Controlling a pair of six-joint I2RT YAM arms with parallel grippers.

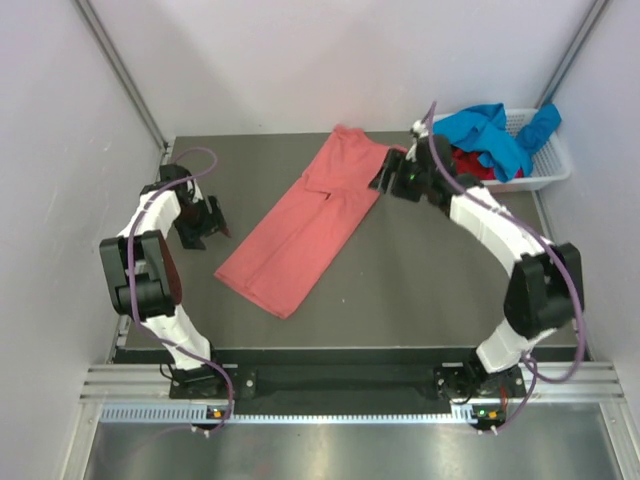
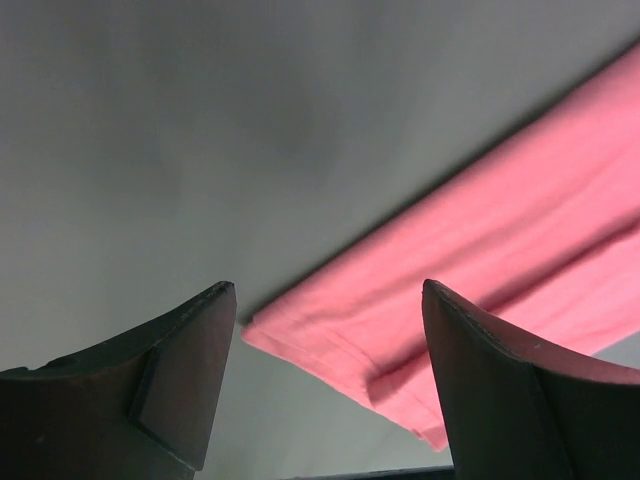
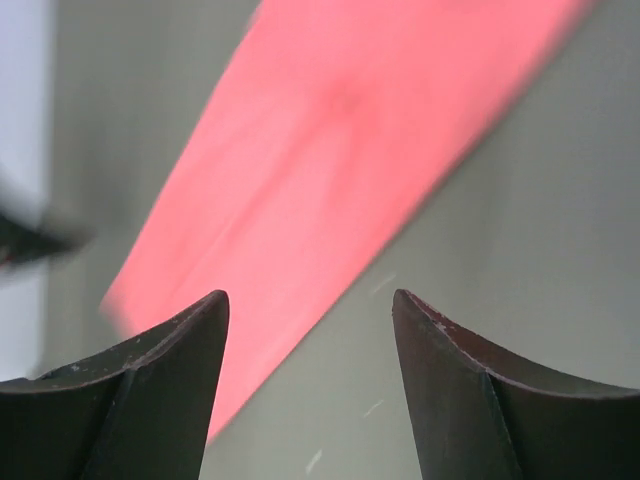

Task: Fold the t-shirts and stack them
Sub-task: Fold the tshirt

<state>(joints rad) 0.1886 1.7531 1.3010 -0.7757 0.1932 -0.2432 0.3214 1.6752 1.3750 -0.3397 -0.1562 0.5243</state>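
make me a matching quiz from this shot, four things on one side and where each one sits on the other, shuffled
Things:
1. salmon-pink cloth t-shirt
2. bright blue cloth shirt
3. dark red cloth shirt
4. white slotted plastic basket

Places:
A. far right corner of the dark table
B. folded long, flat across the table's middle
C. draped over the basket's top
D. in the basket, mostly under blue cloth

Pairs: 1-B, 2-C, 3-D, 4-A
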